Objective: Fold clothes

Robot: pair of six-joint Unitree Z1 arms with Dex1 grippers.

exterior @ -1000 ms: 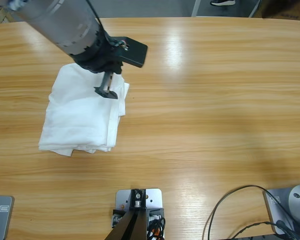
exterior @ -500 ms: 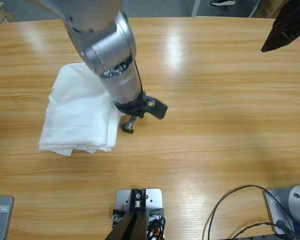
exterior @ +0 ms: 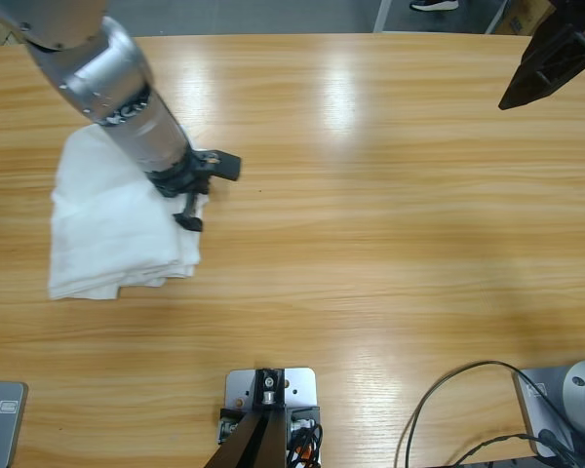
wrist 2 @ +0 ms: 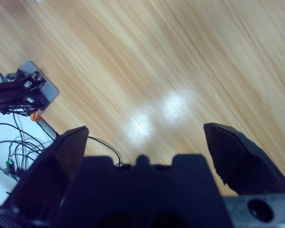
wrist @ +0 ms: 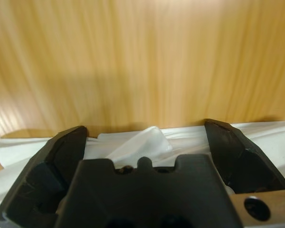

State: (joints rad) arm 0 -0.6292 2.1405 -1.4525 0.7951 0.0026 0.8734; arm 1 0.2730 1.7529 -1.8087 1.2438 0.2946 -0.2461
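L gripper (exterior: 188, 216), two black jaws on silver-grey arm: jaws spread wide, nothing clamped btwn them. Folded white soft-cloth T-shirt (exterior: 117, 229) lies directly under and behind L gripper, on the long wooden table (exterior: 390, 244); jaw tips sit at the shirt's edge. In L wrist view a small raised fold of cloth (wrist: 140, 142) shows btwn the jaws. R gripper (wrist 2: 145, 142): jaws apart, empty, raised above bare tabletop, well apart from shirt.

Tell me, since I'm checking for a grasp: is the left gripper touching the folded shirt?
Yes. The left gripper overlaps the folded shirt's edge in the high view, and the shirt has shifted left along with the gripper.
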